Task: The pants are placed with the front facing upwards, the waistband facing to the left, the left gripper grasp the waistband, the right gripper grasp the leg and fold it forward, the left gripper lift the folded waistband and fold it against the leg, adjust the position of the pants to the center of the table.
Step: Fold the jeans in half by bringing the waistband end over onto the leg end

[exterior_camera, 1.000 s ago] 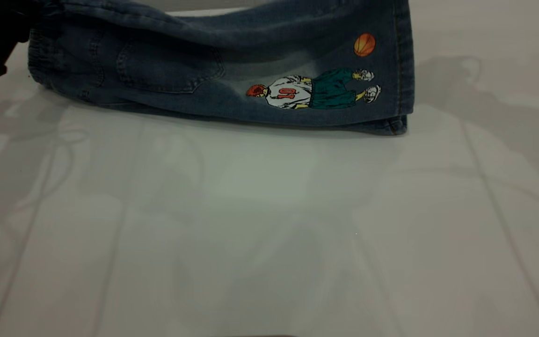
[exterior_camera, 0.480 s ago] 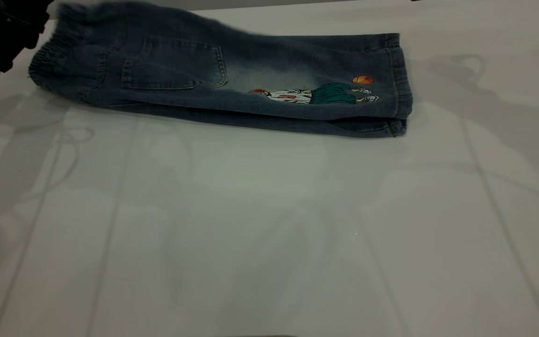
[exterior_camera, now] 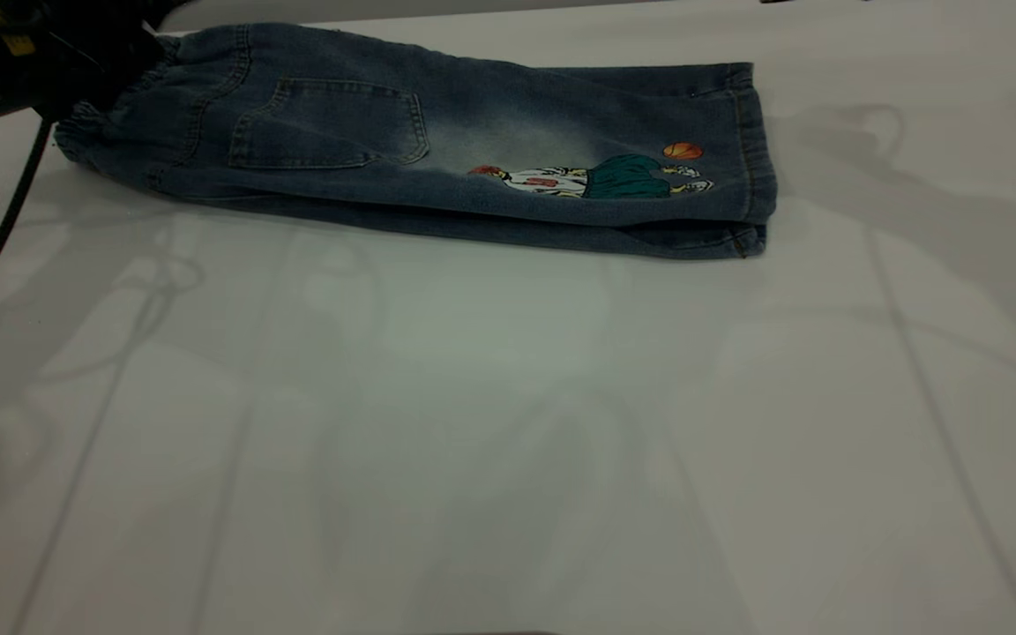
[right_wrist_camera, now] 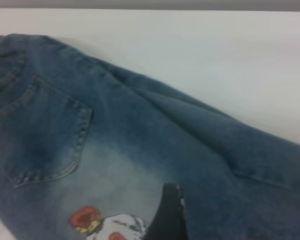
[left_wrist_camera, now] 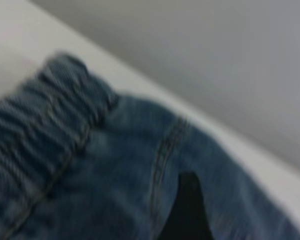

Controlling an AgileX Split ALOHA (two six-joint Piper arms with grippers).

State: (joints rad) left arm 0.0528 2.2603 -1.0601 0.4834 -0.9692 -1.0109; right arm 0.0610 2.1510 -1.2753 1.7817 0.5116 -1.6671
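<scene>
Denim pants (exterior_camera: 437, 150) lie folded on white table (exterior_camera: 508, 423); left gripper (exterior_camera: 49, 62) grip state unclear

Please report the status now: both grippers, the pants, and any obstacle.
Left gripper at the waistband, far-left corner of the table. Right gripper just above the leg. Pants folded lengthwise, lying flat. No obstacle visible.

- A white tabletop (exterior_camera: 508, 423) is filling nearly the whole exterior view, its surface showing faint straight shadow lines.
- Soft grey shadows are lying across it.
- A plain grey wall (left_wrist_camera: 230, 60) is standing behind its far edge.
</scene>
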